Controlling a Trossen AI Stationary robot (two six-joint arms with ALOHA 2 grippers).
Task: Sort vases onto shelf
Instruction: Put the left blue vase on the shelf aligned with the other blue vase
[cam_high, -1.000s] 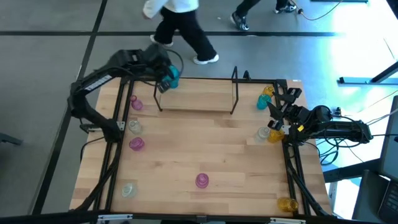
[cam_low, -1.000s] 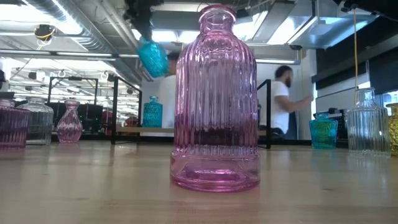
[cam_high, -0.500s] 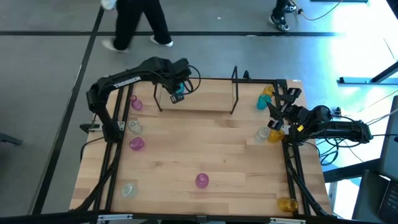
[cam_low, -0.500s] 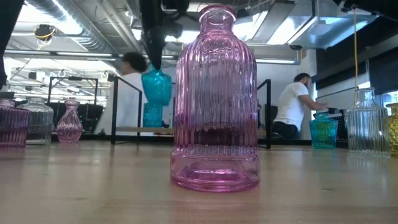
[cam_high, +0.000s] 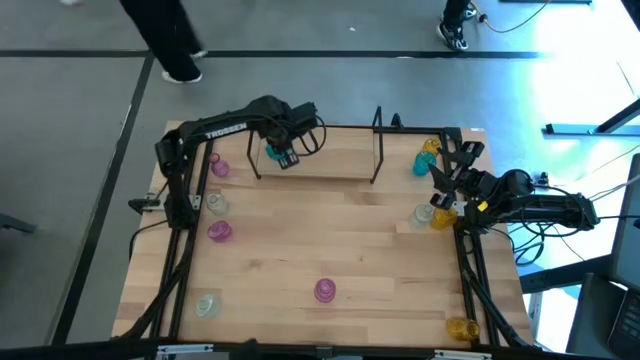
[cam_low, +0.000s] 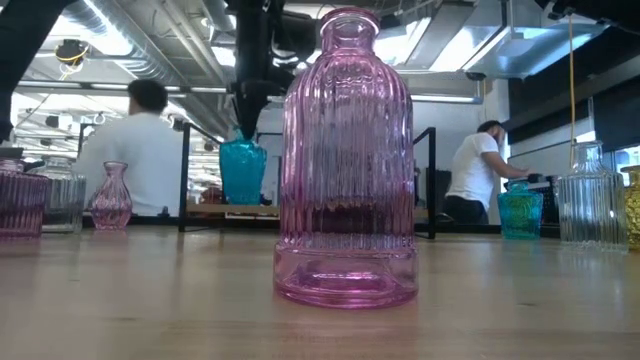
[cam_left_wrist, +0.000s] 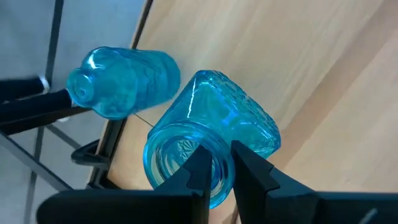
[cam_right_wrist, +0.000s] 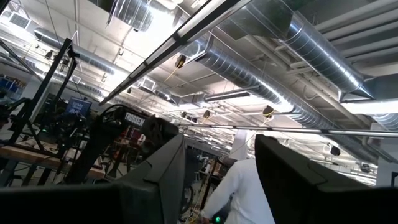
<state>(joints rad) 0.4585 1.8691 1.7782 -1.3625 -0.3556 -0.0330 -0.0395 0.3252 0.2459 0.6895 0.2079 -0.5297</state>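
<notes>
Left gripper (cam_left_wrist: 217, 165) pinched on the rim of a teal vase (cam_high: 275, 152), upper centre-left of the high view, over the shelf (cam_high: 315, 163). Could bump the second teal vase (cam_left_wrist: 121, 81) just beside on lowering. Right gripper (cam_high: 447, 166) open, empty, at right.
</notes>
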